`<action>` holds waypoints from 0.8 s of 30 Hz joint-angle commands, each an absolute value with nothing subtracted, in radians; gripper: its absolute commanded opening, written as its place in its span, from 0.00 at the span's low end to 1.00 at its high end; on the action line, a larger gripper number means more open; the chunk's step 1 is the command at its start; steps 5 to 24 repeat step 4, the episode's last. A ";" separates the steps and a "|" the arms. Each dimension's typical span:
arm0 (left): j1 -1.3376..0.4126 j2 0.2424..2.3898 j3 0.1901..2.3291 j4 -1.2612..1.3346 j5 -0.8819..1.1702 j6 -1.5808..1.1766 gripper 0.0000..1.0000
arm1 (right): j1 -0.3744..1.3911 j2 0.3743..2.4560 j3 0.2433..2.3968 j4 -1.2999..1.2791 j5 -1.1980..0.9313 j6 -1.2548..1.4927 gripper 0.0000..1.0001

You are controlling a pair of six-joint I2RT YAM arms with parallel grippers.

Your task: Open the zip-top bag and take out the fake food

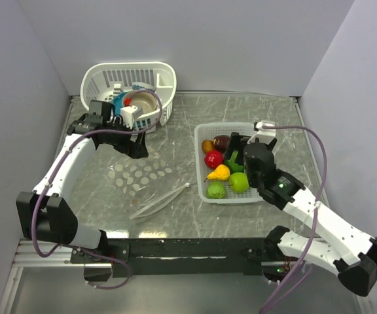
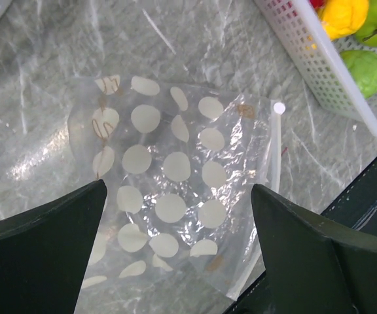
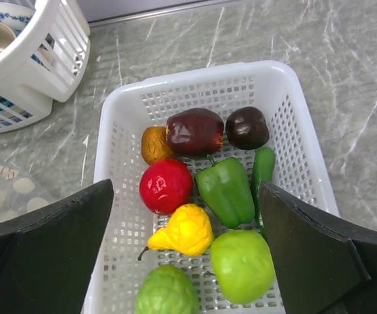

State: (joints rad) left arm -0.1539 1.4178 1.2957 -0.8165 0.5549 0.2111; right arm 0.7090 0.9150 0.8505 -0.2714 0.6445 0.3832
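The zip-top bag (image 1: 146, 183) lies flat and floppy on the table, with no fruit showing in it; in the left wrist view (image 2: 169, 176) its zip strip runs along the right edge. My left gripper (image 1: 136, 147) is open and empty above the bag (image 2: 179, 216), not touching it. The fake food (image 1: 222, 171) lies in the white mesh tray (image 1: 205, 131): a red piece (image 3: 165, 186), a yellow pear (image 3: 187, 230), a green pepper (image 3: 226, 190), a maroon piece (image 3: 195, 131) and lime-green pieces (image 3: 242, 265). My right gripper (image 3: 185, 229) is open and empty above the tray (image 3: 120, 131).
A white slatted basket (image 1: 129, 78) holding bowls stands at the back left, close behind my left arm. Grey walls close in the table on three sides. A black rail (image 1: 195, 248) runs along the near edge. The tray's corner shows in the left wrist view (image 2: 319, 72).
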 commanded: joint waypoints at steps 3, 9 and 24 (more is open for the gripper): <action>-0.155 1.361 1.282 -0.717 0.640 0.173 0.99 | 0.707 0.853 0.861 -0.319 0.638 0.351 1.00; -0.155 1.352 1.278 -0.706 0.637 0.167 0.99 | 0.707 0.847 0.854 -0.316 0.626 0.348 1.00; -0.155 1.352 1.278 -0.706 0.637 0.167 0.99 | 0.707 0.847 0.854 -0.316 0.626 0.348 1.00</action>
